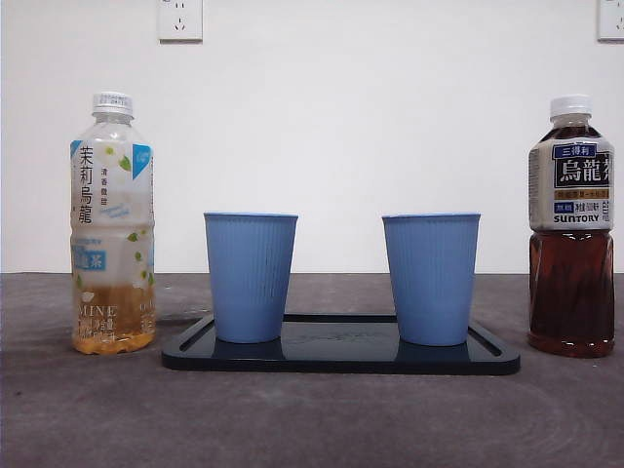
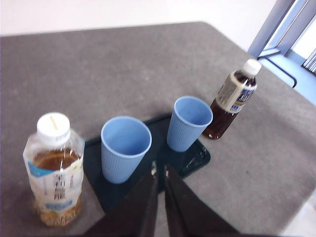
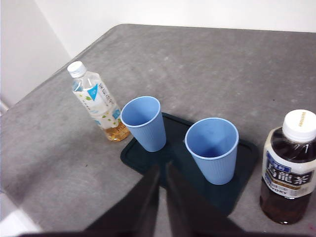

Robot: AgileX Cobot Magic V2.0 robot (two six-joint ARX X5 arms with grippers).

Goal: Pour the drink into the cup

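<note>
Bottles upright at either end of the tray (image 1: 341, 363): jasmine tea bottle (image 1: 112, 224) nearest the left tool (image 2: 159, 170), oolong bottle (image 1: 571, 229) nearest the right tool (image 3: 162, 170). Both tools pressed nearly together, holding nothing. Left cup (image 1: 251, 276) and right cup (image 1: 430, 278) stand on the tray.

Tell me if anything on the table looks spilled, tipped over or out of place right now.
Nothing stands out. Both blue cups stand upright on the dark tray, and they look empty. The jasmine tea bottle and the oolong bottle stand upright and capped beside it. No liquid shows on the table.
</note>
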